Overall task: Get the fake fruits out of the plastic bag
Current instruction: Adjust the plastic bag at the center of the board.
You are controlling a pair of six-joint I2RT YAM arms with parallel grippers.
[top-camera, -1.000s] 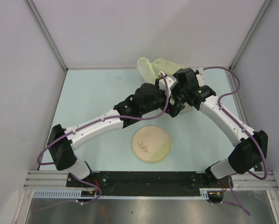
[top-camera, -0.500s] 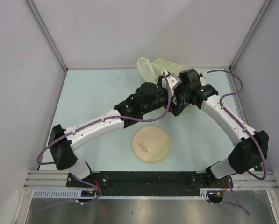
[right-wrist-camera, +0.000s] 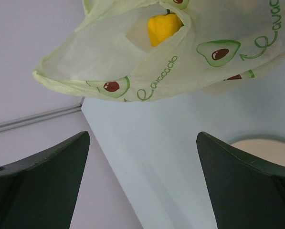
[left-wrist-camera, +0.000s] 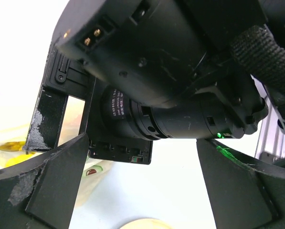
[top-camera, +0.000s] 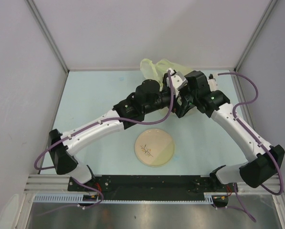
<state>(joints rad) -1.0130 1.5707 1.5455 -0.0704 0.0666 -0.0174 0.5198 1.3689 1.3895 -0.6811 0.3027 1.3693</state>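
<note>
One yellow fruit point(right-wrist-camera: 163, 28) inside plastic bag point(right-wrist-camera: 132, 71), just beyond open right tool point(right-wrist-camera: 142, 136).

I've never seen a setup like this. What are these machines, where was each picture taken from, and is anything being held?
Two robot arms, the left arm and the right arm, are bolted at the near edge of the table; each ends in a two-finger gripper. The overhead picture looks down on both reaching toward a pale green plastic bag at the far side; a cream plate lies nearer. The other pictures come from cameras on the wrists; the dark wedges at the bottom are a gripper's own fingers. The right gripper stands open facing the bag, a yellow fruit showing inside. The left gripper is open too, its view mostly filled by the other arm. Neither holds anything.
</note>
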